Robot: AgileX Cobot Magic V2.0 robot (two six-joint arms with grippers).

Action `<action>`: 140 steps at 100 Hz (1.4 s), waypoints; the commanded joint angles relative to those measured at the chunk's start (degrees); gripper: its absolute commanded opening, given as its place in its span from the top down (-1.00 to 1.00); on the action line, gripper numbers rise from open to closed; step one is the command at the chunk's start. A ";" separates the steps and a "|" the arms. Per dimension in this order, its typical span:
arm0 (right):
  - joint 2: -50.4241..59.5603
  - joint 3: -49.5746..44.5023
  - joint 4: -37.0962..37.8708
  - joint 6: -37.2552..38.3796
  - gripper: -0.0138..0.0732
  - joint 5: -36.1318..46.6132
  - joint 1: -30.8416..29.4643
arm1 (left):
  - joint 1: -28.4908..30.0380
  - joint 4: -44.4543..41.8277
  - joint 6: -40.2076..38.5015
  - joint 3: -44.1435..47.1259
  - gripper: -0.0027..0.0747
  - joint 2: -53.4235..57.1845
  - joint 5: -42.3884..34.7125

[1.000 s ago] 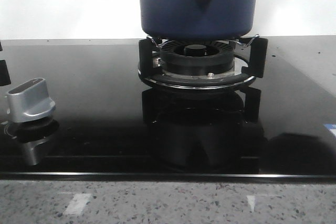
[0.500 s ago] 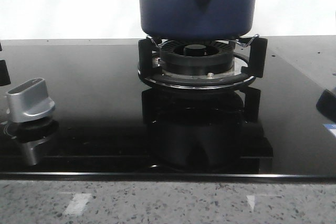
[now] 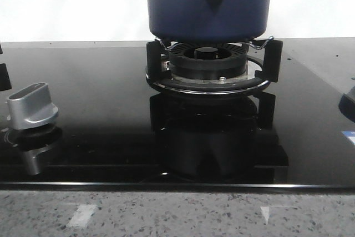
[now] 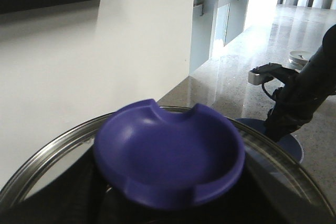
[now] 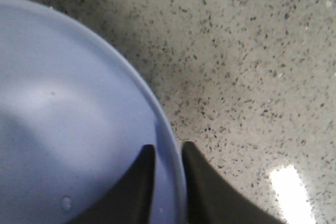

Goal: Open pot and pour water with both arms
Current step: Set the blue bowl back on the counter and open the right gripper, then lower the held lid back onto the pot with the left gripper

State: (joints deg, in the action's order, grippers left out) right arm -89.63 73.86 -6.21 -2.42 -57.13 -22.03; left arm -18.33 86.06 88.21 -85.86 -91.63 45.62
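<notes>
The dark-blue pot (image 3: 209, 4) stands on the black burner (image 3: 208, 62); its top is cut off by the front view. In the left wrist view, a glass lid with a steel rim (image 4: 47, 156) and a purple-blue knob (image 4: 168, 156) fills the lower part of the frame. My left gripper (image 4: 168, 211) sits dark under the knob and is shut on it. The pot below the lid is hidden. My right gripper (image 5: 168, 153) is shut on the rim of a light-blue bowl (image 5: 63, 119), one finger inside and one outside. The right arm (image 4: 302, 95) stands over that bowl (image 4: 289, 142).
A silver stove knob (image 3: 32, 105) sits on the black glass hob (image 3: 100, 115) at the left. A speckled stone counter (image 5: 252, 66) lies under the bowl and along the hob's front edge (image 3: 177, 215). A white wall (image 4: 105, 61) stands close behind the lid. A dark shape (image 3: 349, 106) shows at the hob's right edge.
A dark shape came in at the hob's right edge and has since drawn back slightly to the right. The pot and burner have not moved.
</notes>
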 commanded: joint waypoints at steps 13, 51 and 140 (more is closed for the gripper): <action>2.55 6.42 -0.18 0.05 -0.44 -3.56 -0.34 | -0.54 5.59 0.00 -1.96 0.36 2.41 0.02; 12.23 11.59 -2.00 -1.83 -0.44 -4.96 -0.34 | -5.03 6.34 3.77 -1.96 0.36 -3.35 0.02; 15.85 11.59 -4.35 -3.00 -0.44 -4.96 -0.14 | -5.50 6.77 7.53 -1.96 0.36 -8.67 1.27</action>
State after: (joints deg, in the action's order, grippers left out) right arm -75.68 83.75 -9.71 -4.35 -64.38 -22.03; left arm -23.36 87.98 95.41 -85.86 -102.71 44.87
